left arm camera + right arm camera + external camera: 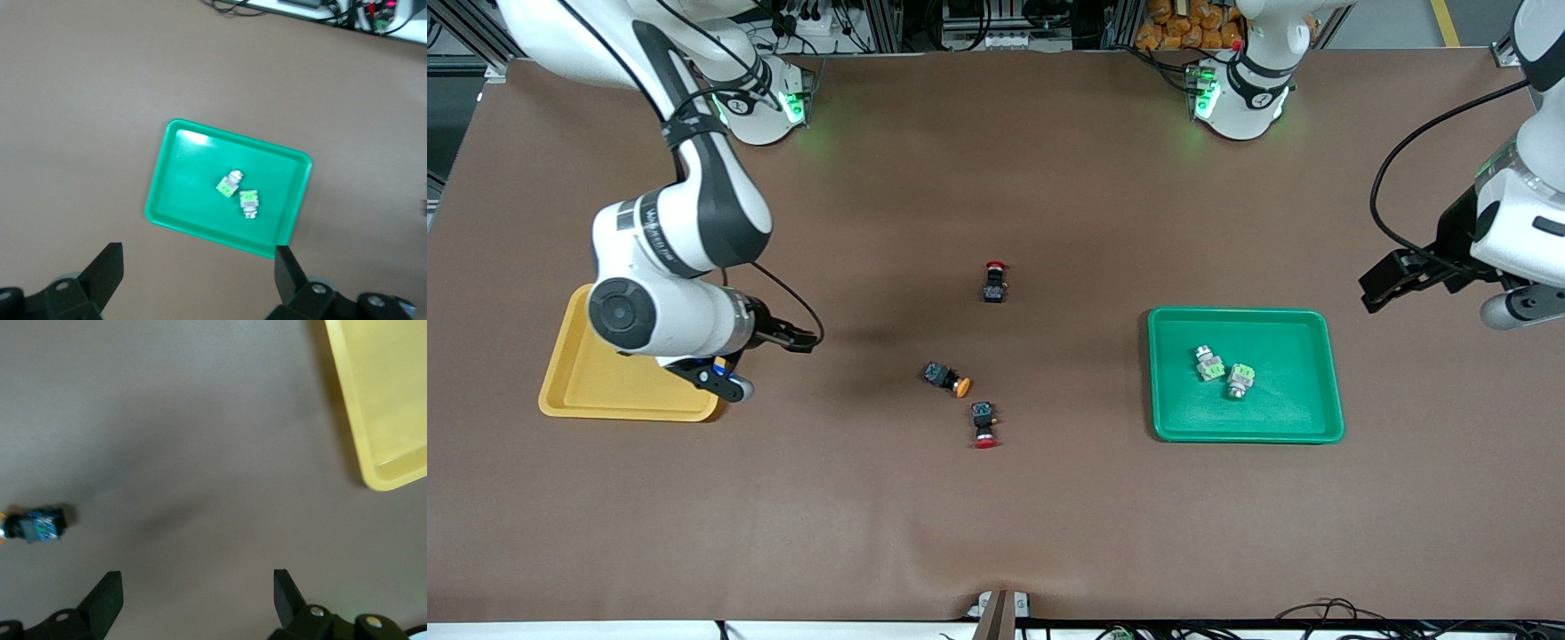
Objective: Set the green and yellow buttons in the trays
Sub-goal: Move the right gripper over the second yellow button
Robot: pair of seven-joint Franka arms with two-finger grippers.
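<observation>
Right gripper [193,593] hangs w/ fingers [107,597] spread wide, nothing btwn them, over bare brown table [996,533] just beside the yellow tray [596,382], at the tray's edge toward the table's middle. Yellow tray sits at the right arm's end of the table; what shows of it in front and right wrist views looks bare, part of it hidden under the arm. Out from there, near table's middle, one yellow button [945,378] lies on its side on the mat, orange-yellow cap pointing toward the green tray's side; right wrist view catches it at the frame edge [40,525]. Close by it, a bit nearer the front camera, a red-capped switch [984,424]; another red-capped switch [994,281] lies farther from the camera, apart from both. Left gripper [199,273] also wide open, empty, held up over the table past the green tray [1183,418], at the left arm's end; arm is moving. In green tray, two green buttons [1209,363] [1239,380] lie side by side, about touching, near its centre.
</observation>
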